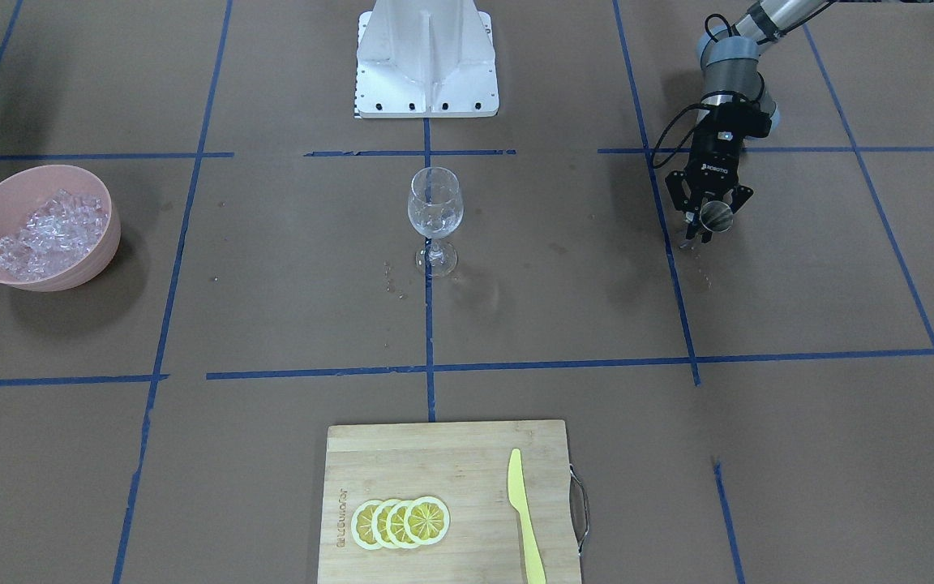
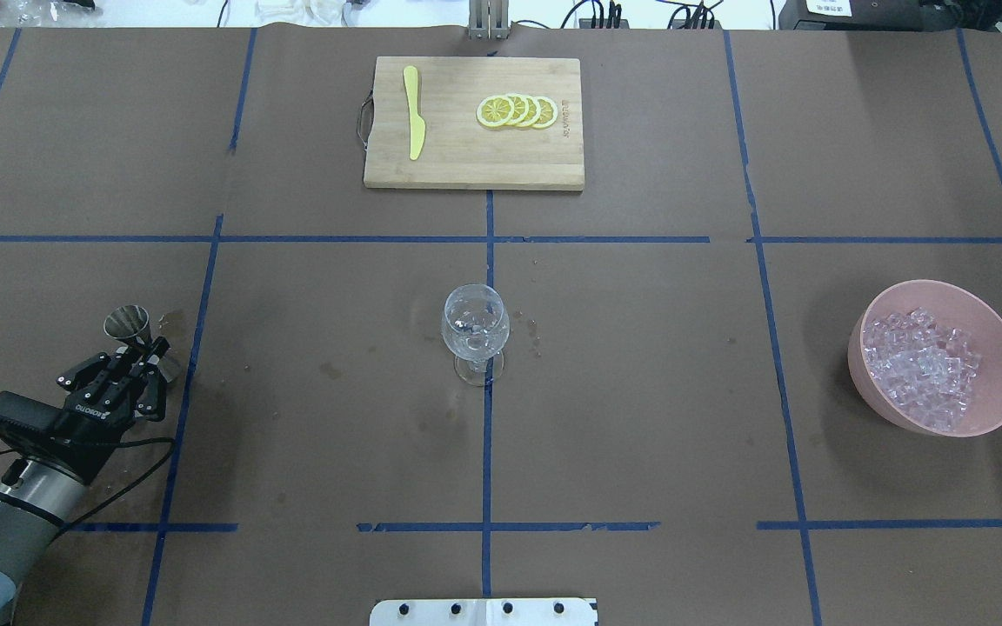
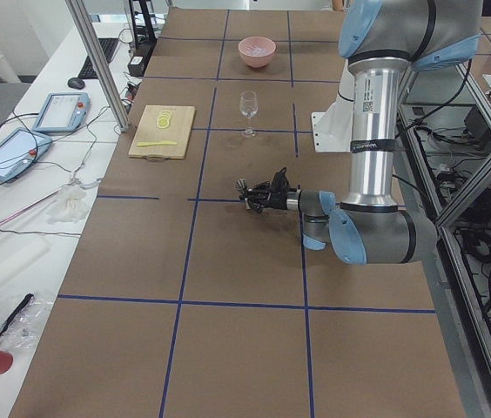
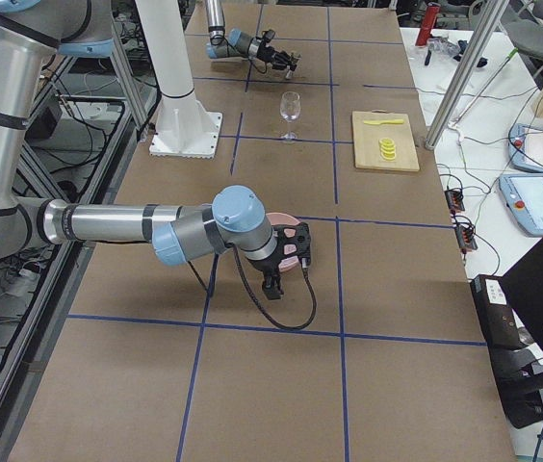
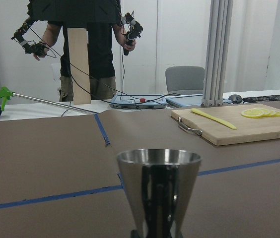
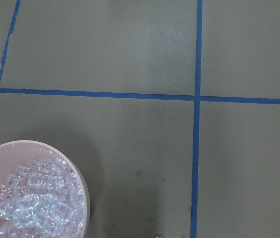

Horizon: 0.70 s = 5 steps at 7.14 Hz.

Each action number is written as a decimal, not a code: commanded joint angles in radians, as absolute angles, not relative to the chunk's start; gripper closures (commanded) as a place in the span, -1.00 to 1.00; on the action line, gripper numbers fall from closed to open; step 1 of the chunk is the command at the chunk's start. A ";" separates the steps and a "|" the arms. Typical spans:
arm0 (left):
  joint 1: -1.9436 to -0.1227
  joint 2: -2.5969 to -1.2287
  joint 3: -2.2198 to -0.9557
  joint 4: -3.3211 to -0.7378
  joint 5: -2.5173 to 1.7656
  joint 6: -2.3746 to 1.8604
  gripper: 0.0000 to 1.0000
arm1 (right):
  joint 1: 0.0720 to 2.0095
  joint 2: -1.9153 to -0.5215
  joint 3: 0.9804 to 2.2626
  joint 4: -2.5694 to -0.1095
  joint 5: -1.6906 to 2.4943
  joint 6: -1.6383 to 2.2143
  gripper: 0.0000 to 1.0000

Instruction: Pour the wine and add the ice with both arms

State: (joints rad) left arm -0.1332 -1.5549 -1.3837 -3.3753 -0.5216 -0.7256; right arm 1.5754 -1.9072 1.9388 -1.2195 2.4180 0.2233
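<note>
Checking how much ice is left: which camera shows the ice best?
Overhead exterior: the ice lies whole and unblocked in the pink bowl. Front-facing shows it nearly as well. The right wrist view is closer but crops it. Exterior left shows only a distant bowl; in exterior right the right arm mostly covers it.

The table (image 2: 640,391) was brown, crossed by blue tape lines (image 2: 553,239). A grey chair (image 5: 188,79) stood before a white wall (image 5: 179,29).

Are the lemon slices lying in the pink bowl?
No, the lemon slices lie on the cutting board, while the pink bowl holds ice.
</note>
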 commanded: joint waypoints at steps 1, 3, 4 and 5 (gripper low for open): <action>-0.132 -1.566 -1.370 -3.375 -0.522 -0.727 0.59 | 1.575 -1.908 1.937 -1.220 2.418 0.222 -1.00; -0.133 -1.568 -1.368 -3.376 -0.519 -0.742 0.43 | 1.575 -1.907 1.937 -1.220 2.418 0.224 -1.00; -0.133 -1.568 -1.368 -3.376 -0.517 -0.745 0.35 | 1.575 -1.908 1.937 -1.220 2.418 0.224 -1.00; -0.133 -1.568 -1.368 -3.378 -0.514 -0.746 0.34 | 1.575 -1.907 1.937 -1.220 2.419 0.224 -1.00</action>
State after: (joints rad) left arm -0.1334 -1.5676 -1.3686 -3.3766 -0.5170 -0.7428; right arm 1.5754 -1.9076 1.9376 -1.2195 2.4179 0.2238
